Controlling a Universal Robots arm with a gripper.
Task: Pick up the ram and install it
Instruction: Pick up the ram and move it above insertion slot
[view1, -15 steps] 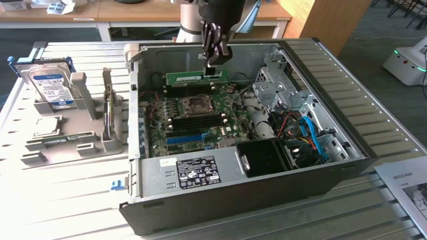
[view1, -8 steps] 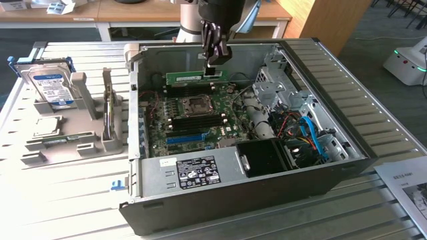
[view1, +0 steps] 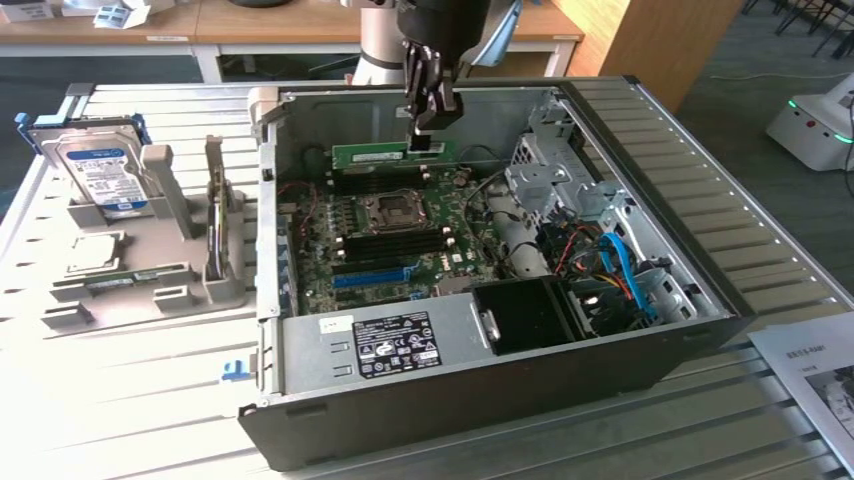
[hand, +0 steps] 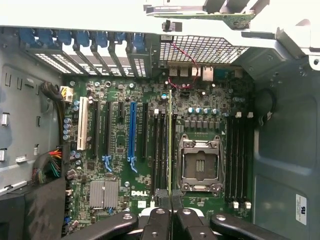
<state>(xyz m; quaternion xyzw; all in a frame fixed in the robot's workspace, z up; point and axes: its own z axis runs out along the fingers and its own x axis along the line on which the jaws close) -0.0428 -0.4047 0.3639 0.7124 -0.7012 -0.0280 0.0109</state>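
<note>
My gripper (view1: 429, 138) hangs over the back part of the open computer case (view1: 694, 330), shut on the ram (view1: 374, 156). The ram is a long green stick, held level by its upper edge above the motherboard (view1: 400, 240). In the wrist view the ram (hand: 170, 140) shows edge-on as a thin line running out from between my black fingers (hand: 157, 222). It lies over the black memory slots (hand: 161, 150) beside the CPU socket (hand: 200, 162). Whether it touches a slot I cannot tell.
A grey holder (view1: 160, 230) on the exterior view's left carries a silver hard drive (view1: 104, 170) and small parts. Inside the case are a blue slot (view1: 371, 277), a black shroud (view1: 534, 315) and blue cables (view1: 621, 265). A paper sheet (view1: 817, 380) lies on the exterior view's right.
</note>
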